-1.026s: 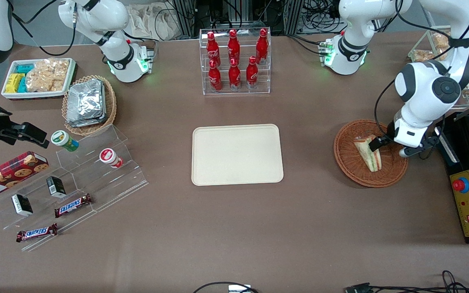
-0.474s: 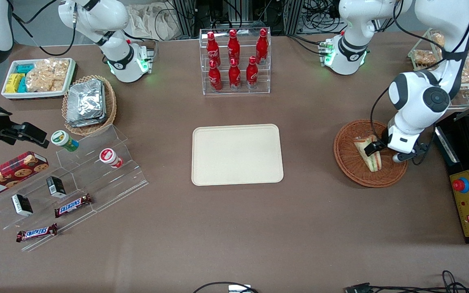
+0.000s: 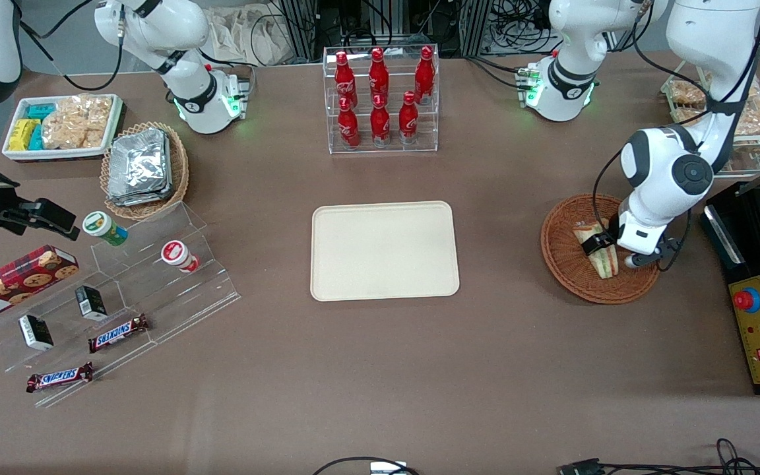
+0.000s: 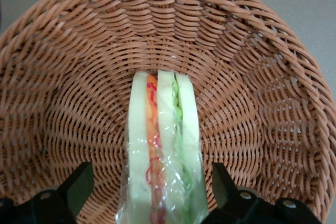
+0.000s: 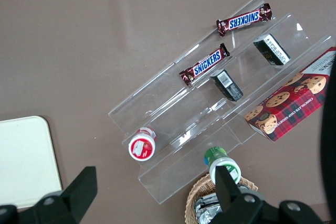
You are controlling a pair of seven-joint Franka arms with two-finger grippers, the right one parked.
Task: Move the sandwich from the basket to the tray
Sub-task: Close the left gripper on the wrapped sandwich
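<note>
Reddish-brown wicker cradling the sandwich (image 3: 607, 262) (image 4: 163, 145): lying in the round basket (image 3: 561, 264) (image 4: 68, 77) toward the working arm's end of the table (image 3: 380, 369), about level with mid-frame in the front view. Running lengthwise from the broad end, farther from the front camera, down to the narrow tip nearer it, slanting a little toward the working arm's end. Showing its cut edge upward to the wrist camera, orange-red and green layers between pale bread, under clear film.

Hanging low inside the basket, the pincer (image 3: 611, 254) (image 4: 150, 177) spread wide, straddling the sandwich across its short axis, one dark finger (image 4: 79, 182) on each side and a strip of weave showing between each finger and the bread.

Sitting flat at the centre of the frame, the cream tray (image 3: 383, 251), holding nothing, well apart from the basket, with bare brown table lying between the two rims. Standing in the upper middle of the frame, farther from the camera than the tray, a clear rack of red bottles (image 3: 380, 99). Resting toward the parked arm's end, a lighter wicker basket of foil packets (image 3: 144, 168).
</note>
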